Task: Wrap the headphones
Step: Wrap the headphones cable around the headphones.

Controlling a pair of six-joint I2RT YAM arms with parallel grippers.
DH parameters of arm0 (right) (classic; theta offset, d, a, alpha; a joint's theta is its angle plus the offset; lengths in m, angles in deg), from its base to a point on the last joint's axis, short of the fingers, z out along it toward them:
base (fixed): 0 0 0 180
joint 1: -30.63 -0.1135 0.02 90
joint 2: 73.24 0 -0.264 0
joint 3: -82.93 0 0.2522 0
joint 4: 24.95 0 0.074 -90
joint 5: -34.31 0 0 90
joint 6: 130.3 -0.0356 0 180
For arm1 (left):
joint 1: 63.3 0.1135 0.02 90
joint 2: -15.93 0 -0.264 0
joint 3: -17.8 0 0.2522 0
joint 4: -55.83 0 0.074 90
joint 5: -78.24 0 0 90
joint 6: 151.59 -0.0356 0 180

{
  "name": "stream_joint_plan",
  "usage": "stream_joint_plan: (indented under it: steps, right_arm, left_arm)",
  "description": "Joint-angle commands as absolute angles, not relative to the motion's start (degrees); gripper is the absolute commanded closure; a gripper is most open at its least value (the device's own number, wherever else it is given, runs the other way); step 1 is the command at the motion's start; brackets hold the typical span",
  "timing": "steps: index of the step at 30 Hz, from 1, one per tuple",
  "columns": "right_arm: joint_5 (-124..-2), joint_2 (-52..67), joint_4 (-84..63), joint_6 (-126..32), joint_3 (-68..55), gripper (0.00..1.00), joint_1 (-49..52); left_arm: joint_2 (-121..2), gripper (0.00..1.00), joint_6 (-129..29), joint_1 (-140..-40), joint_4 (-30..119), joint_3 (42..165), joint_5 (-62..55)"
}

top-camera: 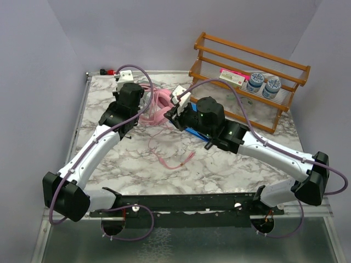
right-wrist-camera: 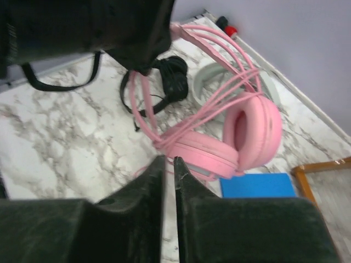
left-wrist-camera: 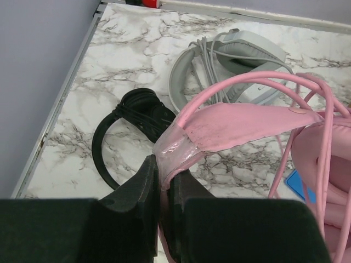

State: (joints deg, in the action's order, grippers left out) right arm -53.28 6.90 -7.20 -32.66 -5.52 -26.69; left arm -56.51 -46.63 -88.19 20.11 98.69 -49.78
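Clamps pink headphones (left-wrist-camera: 241, 129) by the band in left gripper (left-wrist-camera: 164, 181); holds right gripper (right-wrist-camera: 169, 164) nearly closed at pink cable (right-wrist-camera: 214, 90). Cannot tell whether pinching it.

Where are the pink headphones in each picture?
Top external: the pink over-ear headphones are in the upper middle, between the two arm tips.
Left wrist: their padded headband crosses the middle and right.
Right wrist: their ear cups sit centre-right.
Shared landmark: the flat blue thing next to them shows in all three.
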Motion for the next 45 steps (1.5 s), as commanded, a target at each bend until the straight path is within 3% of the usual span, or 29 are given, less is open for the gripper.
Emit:
stream_joint_plan:
  steps: [1, 6, 10, 15, 16, 18, 26, 31, 38, 42, 44, 45]
  right_arm:
    - [-52.0, 5.0, -8.1, -34.2, 1.3, 0.74, -25.9]
    - [-51.9, 0.0, -27.0, -40.6, 18.1, 0.53, -24.7]
    - [-51.0, 1.2, -32.0, -50.1, 23.5, 0.39, -22.5]
    - [-45.4, 3.4, -42.9, -63.9, 30.3, 0.14, -21.6]
    - [-44.5, 4.1, -46.2, -66.4, 31.8, 0.05, -21.7]
    - [-43.1, 5.9, -51.9, -71.1, 34.1, 0.00, -21.5]
    - [-34.7, 17.0, -61.0, -89.0, 32.9, 0.00, -21.4]
    - [-37.1, 26.1, -73.4, -89.5, 30.9, 0.00, -21.4]
    - [-39.3, 36.5, -78.8, -91.5, 24.0, 0.05, -21.4]
    - [-42.5, 43.6, -82.5, -93.7, 18.5, 0.20, -21.4]
    - [-43.1, 45.9, -83.7, -94.7, 16.5, 0.37, -21.4]
    - [-43.3, 46.6, -83.8, -95.0, 16.0, 0.54, -21.4]
  left_arm:
    - [-52.0, 1.00, -44.3, -88.3, 28.0, 99.5, -48.7]
    - [-52.2, 1.00, -36.7, -88.3, 23.0, 102.6, -43.2]
    - [-51.9, 1.00, -31.8, -88.3, 20.1, 104.9, -40.3]
    - [-49.9, 1.00, -26.9, -88.3, 19.8, 105.3, -38.3]
    - [-49.6, 1.00, -26.3, -88.3, 19.7, 105.4, -38.0]
    - [-49.1, 1.00, -25.5, -88.3, 19.7, 105.8, -37.5]
    - [-48.4, 1.00, -22.8, -88.3, 19.4, 106.8, -35.9]
    - [-48.8, 1.00, -21.9, -88.3, 19.5, 106.9, -35.2]
    - [-48.7, 1.00, -21.7, -88.3, 19.5, 107.3, -34.8]
    - [-48.6, 1.00, -21.3, -88.3, 19.5, 107.5, -34.2]
    - [-48.7, 1.00, -21.2, -88.3, 19.5, 107.6, -34.3]
    - [-48.7, 1.00, -21.3, -88.3, 19.5, 107.7, -34.6]
